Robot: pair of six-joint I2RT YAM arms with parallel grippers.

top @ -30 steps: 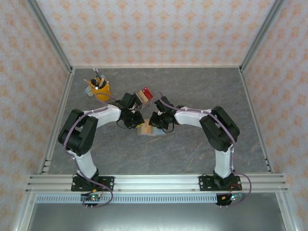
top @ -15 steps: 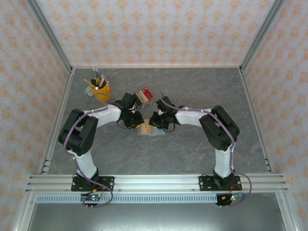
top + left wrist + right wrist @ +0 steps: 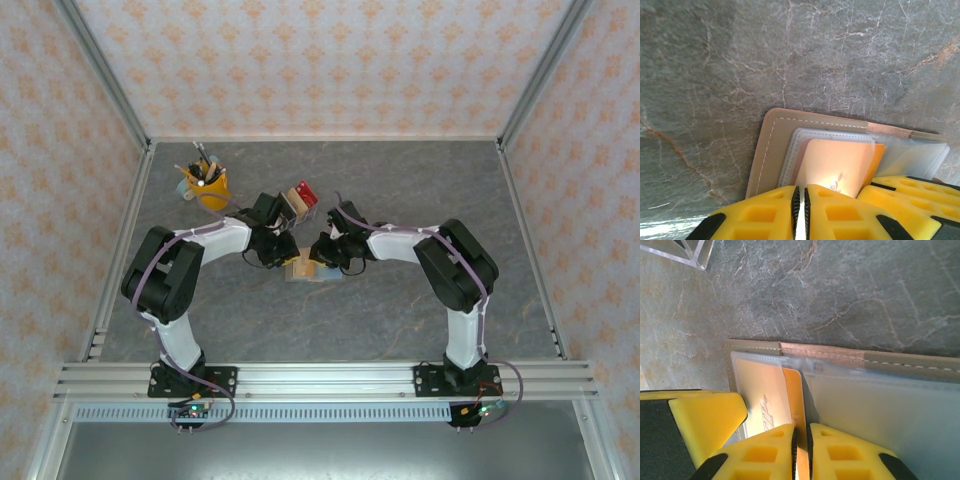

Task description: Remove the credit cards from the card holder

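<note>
From overhead the two wrists cover most of the card holder (image 3: 300, 272), its cards too small to tell. Close up, the left pincer (image 3: 801, 210) hides the yellowish card's (image 3: 837, 162) near edge; the orange card (image 3: 794, 400) vanishes between the right pincer's (image 3: 801, 450) fingers.

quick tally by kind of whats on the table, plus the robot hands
card holder: 1
credit cards showing: 2, one pale, one orange
yellow cup of pens: 1
clear rack: 1
hands: 2, left hand, right hand
total: 7
</note>
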